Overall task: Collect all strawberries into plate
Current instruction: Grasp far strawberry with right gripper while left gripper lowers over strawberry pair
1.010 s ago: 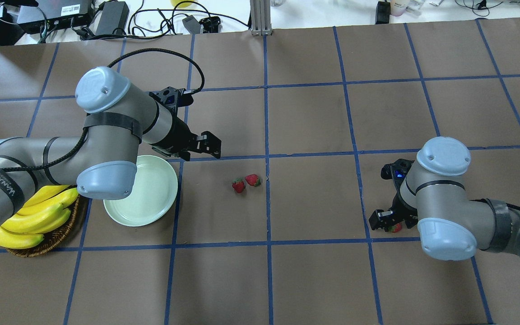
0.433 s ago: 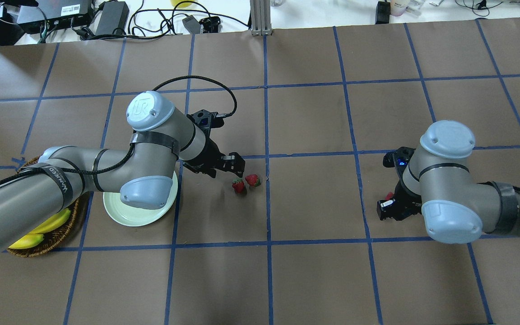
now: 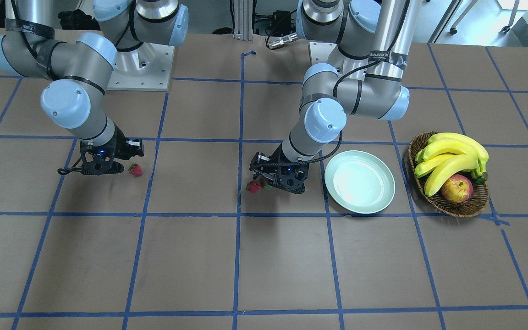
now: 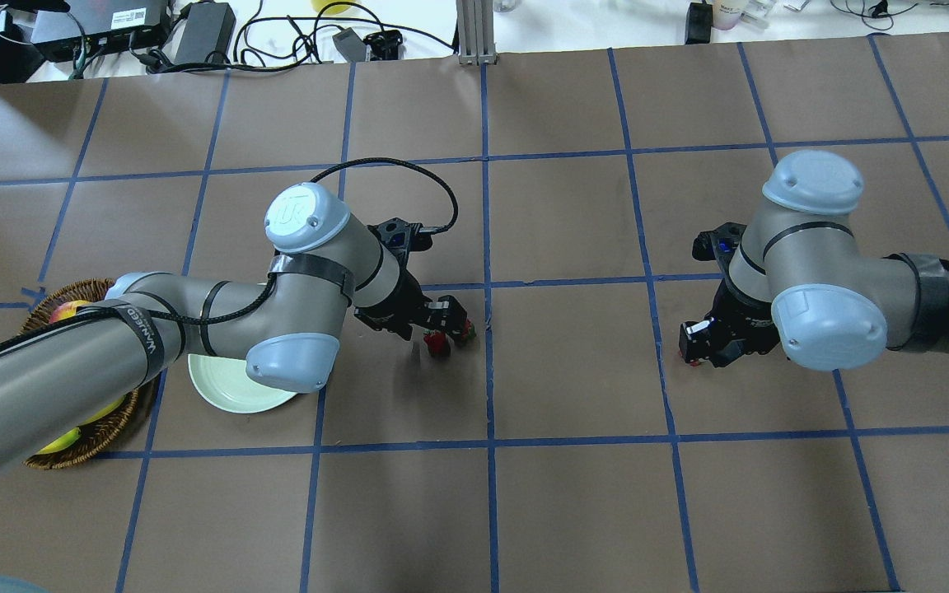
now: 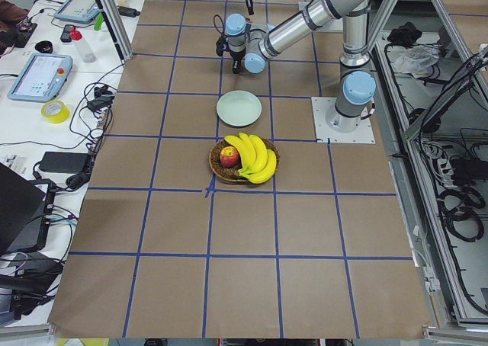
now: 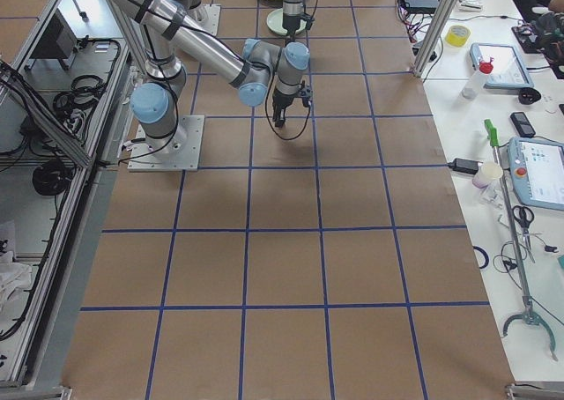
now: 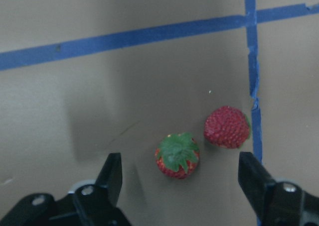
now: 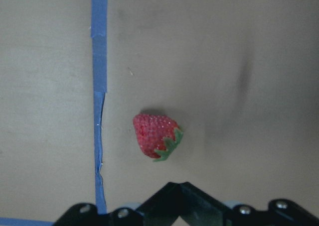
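Left end effector (image 7: 180, 161) hung wide open and empty, jaws straddling the capped strawberry (image 7: 177, 155); the second strawberry (image 7: 227, 126) lay just beside it. Risk: closing could catch or nudge both, rolling one away. Right end effector (image 8: 180, 188) was closed and empty, the third strawberry (image 8: 153, 136) lying on the desk (image 3: 200, 256) just ahead. The plate (image 3: 360, 183) sat empty nearby, with bare desk between and the basket (image 3: 449, 206) beyond it

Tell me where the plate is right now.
In the front-facing view, the plate sits right of centre, between the two strawberries and the wicker basket.
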